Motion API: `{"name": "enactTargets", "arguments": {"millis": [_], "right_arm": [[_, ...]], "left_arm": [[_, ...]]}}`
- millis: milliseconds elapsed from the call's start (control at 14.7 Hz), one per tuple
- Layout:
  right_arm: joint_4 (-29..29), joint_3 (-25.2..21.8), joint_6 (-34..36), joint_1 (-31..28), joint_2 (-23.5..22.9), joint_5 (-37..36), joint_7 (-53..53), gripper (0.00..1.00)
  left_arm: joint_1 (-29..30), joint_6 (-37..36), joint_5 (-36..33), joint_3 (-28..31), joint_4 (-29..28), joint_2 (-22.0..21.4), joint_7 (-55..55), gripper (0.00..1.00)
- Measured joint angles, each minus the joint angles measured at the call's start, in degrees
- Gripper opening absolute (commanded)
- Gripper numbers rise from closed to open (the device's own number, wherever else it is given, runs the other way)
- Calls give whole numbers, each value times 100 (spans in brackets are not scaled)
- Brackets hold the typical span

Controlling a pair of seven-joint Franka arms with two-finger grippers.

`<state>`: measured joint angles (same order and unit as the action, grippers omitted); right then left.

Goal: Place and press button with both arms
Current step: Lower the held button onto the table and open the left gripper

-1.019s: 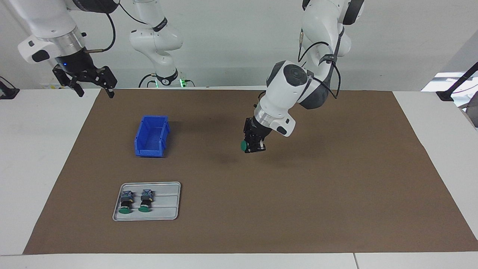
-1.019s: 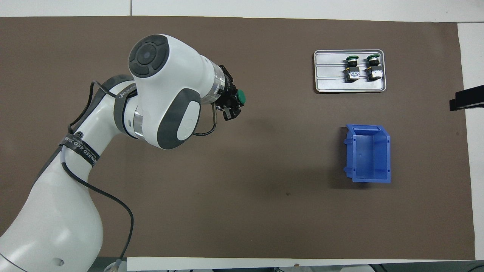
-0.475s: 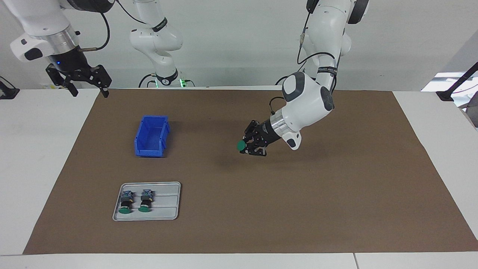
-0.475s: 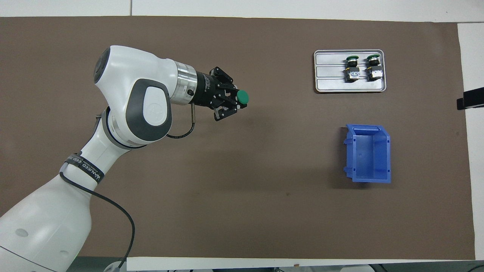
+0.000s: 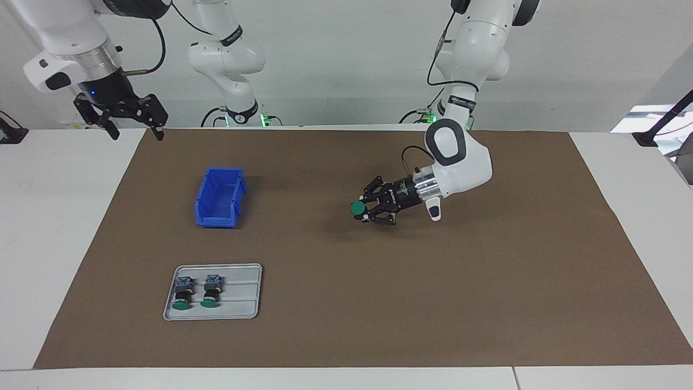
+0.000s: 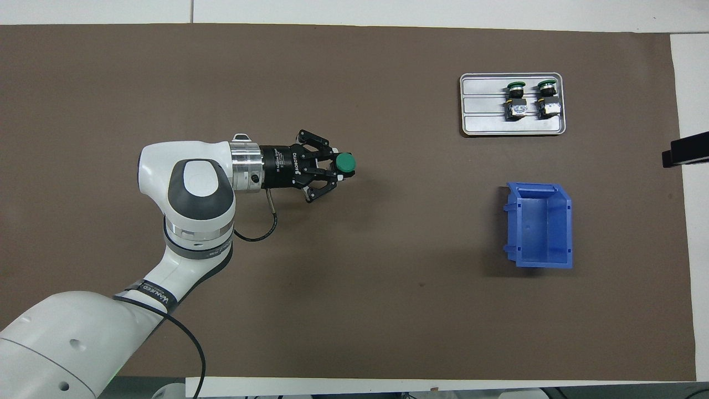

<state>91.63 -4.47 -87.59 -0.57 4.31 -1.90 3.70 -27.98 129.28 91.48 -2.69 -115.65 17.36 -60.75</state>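
A button with a round green cap is held sideways just over the middle of the brown mat. My left gripper is shut on its black body. The gripper lies nearly level and points toward the right arm's end of the table, with the cap leading. My right gripper hangs open and empty over the mat's corner near its own base, waiting. Only a fingertip shows in the overhead view.
A grey tray holds two more green-capped buttons side by side. A blue bin stands open-topped, nearer to the robots than the tray. Both lie toward the right arm's end.
The left arm has folded down and turned its wrist from pointing downward to lying level. The held button stayed over almost the same spot. The right gripper shifted only slightly.
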Motion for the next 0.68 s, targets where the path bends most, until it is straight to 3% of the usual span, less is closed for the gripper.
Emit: {"name": "enactTargets", "arguments": {"millis": [272, 679], "right_arm": [[1, 0, 0, 0, 0, 0, 0, 99], [1, 0, 1, 0, 0, 0, 0, 99]], "left_arm": [[108, -574, 731, 3, -16, 372, 1107, 0], [225, -891, 922, 4, -8, 738, 1700, 0]]}}
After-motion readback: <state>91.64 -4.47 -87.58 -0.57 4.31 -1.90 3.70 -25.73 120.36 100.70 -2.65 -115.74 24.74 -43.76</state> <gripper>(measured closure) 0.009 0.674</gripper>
